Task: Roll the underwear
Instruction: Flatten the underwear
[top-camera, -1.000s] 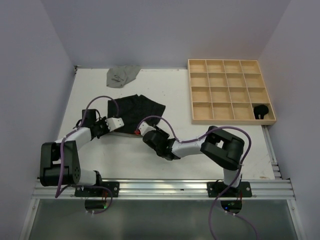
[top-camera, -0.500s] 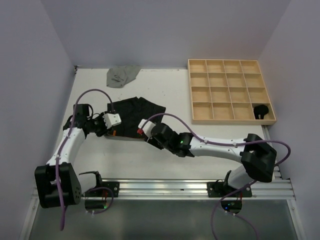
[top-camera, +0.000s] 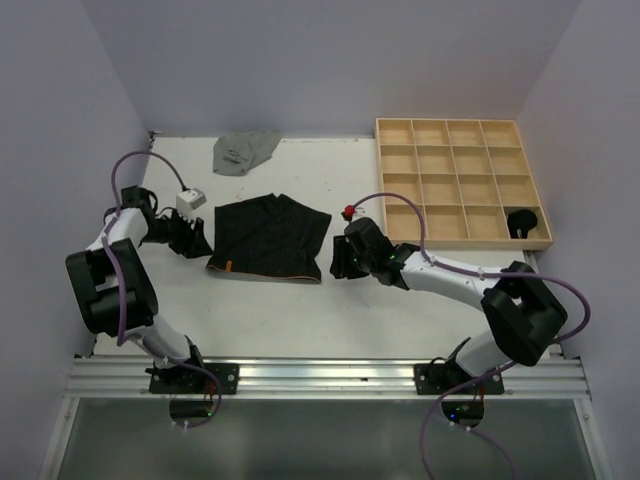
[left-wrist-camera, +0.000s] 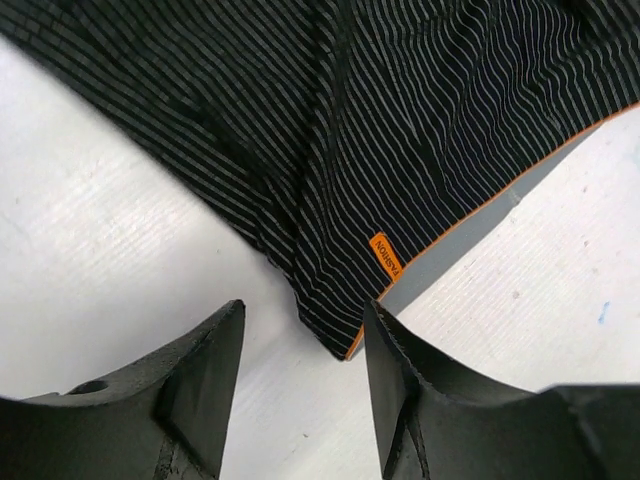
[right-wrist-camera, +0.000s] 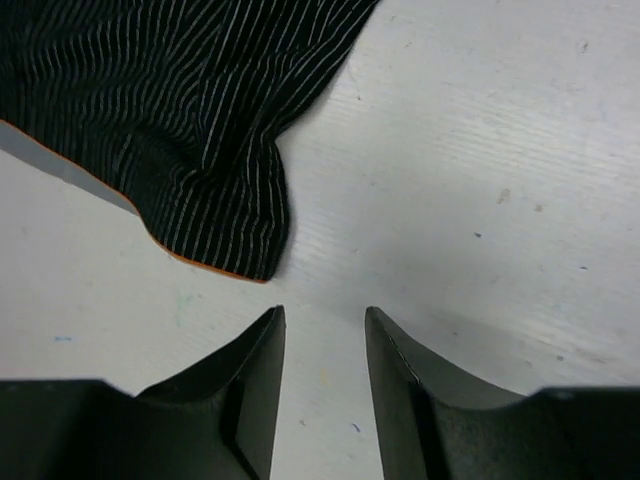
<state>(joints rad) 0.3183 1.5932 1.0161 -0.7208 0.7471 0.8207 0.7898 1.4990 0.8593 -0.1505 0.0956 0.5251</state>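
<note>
Robotics lab test cell, not a home. A white worktop (top-camera: 420, 315) sat boxed in by bare lilac walls (top-camera: 330, 60). The left arm (top-camera: 105, 285) and right arm (top-camera: 450, 280) were bolted to an aluminium rail (top-camera: 330, 375) at its near edge.

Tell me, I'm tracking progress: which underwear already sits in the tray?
The black bundle in the tray's near-right compartment; the striped pair and the grey pair lie on the table.
</note>
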